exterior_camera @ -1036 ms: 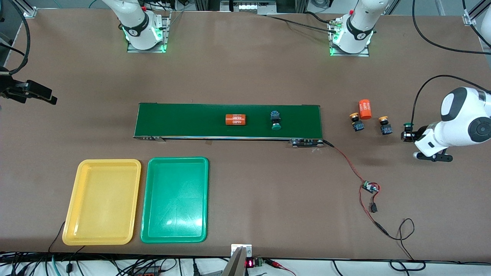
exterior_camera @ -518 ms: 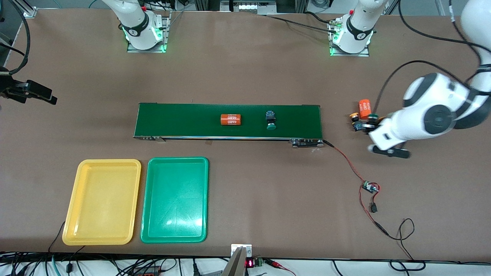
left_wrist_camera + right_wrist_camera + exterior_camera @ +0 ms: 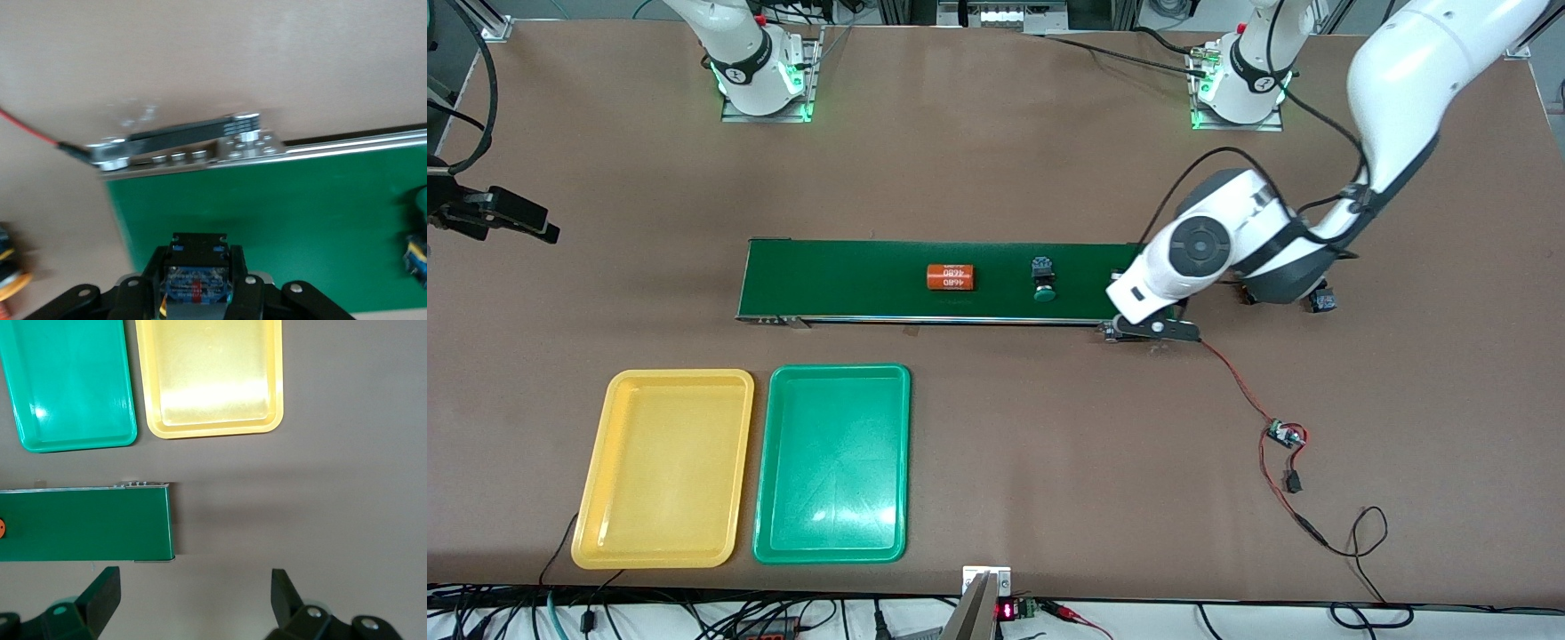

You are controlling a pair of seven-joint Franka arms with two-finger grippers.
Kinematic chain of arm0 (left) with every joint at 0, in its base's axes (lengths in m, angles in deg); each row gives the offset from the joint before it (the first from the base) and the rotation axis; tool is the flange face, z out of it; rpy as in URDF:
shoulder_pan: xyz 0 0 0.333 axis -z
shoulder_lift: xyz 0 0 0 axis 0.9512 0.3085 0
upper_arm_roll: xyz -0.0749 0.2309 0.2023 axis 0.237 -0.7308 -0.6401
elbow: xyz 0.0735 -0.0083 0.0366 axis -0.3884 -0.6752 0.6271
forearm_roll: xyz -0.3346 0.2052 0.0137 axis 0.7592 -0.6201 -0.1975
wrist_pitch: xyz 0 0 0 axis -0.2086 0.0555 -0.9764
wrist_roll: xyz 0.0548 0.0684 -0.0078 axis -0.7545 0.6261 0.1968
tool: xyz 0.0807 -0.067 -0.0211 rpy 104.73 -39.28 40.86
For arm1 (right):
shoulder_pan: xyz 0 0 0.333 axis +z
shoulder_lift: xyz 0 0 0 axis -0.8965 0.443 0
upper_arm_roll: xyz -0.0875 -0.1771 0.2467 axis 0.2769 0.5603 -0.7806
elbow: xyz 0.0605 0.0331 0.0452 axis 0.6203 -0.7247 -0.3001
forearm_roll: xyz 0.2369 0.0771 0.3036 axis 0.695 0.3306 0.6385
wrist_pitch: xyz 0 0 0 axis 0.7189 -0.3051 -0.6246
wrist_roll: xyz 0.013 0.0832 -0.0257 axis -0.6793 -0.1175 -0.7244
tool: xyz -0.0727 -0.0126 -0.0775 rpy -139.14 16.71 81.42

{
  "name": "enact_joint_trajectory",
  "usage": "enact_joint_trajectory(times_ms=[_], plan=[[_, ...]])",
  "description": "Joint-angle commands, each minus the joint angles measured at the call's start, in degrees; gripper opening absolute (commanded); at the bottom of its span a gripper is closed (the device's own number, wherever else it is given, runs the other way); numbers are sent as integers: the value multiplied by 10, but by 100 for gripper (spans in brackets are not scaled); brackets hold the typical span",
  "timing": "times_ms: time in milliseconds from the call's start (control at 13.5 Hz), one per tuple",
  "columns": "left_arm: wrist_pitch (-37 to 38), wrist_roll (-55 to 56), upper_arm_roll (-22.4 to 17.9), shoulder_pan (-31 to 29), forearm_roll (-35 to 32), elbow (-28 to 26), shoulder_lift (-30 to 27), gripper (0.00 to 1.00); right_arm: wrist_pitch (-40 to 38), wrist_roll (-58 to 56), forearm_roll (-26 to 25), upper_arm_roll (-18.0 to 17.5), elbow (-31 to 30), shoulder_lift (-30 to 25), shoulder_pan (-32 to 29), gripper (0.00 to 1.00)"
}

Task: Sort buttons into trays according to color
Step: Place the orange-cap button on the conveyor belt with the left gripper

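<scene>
My left gripper (image 3: 198, 283) is shut on a button (image 3: 198, 270) with a black-and-blue body; its cap is hidden. It hangs over the belt's end (image 3: 1119, 276) toward the left arm. A green-capped button (image 3: 1042, 277) lies on the belt (image 3: 416, 248). The left arm covers most of the buttons on the table beside the belt; one blue body (image 3: 1322, 300) and one yellow cap (image 3: 9, 285) show. The yellow tray (image 3: 663, 468) and green tray (image 3: 831, 462) lie side by side nearer the front camera. My right gripper (image 3: 193, 600) waits open, high over bare table beside the belt's other end.
The dark-green conveyor belt (image 3: 854, 280) carries an orange "4680" cylinder (image 3: 949, 277). A red wire runs from the belt's end to a small circuit board (image 3: 1285, 436). Both trays, green (image 3: 67, 380) and yellow (image 3: 210, 373), also show in the right wrist view.
The left arm swung from the table's left-arm end to over the belt's end, carrying the green-capped button. The cylinder and the button on the belt drifted toward the right arm's end.
</scene>
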State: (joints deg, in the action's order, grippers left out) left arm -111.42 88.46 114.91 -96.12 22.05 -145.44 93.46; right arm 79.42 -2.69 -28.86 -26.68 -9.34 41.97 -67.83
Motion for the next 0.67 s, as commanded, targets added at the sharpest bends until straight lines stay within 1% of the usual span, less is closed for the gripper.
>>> enact_joint_trajectory(times_ms=[0,74,148,222,370,444,518,592], plan=[[-17,21,-22,25,5,7,1,43,14,2,-17,-2,0,0,13,100],[-16,42,-24,30,5,7,2,61,17,2,-28,-1,0,0,24,100],[-13,49,-24,31,5,7,2,86,17,3,-34,-2,-1,-1,32,100],[-9,43,-23,26,5,8,0,100,16,11,-32,-2,-3,-1,31,100],[-8,42,-20,18,5,15,-5,100,23,33,-29,-2,-8,-1,32,100],[1,41,-17,4,5,19,-14,100,30,36,-29,-2,-11,-1,35,100],[18,41,-13,-12,3,27,-22,100,33,35,-31,-2,-14,0,35,100],[52,28,-3,-28,5,48,-26,100,28,35,-33,-2,-20,-2,36,100]])
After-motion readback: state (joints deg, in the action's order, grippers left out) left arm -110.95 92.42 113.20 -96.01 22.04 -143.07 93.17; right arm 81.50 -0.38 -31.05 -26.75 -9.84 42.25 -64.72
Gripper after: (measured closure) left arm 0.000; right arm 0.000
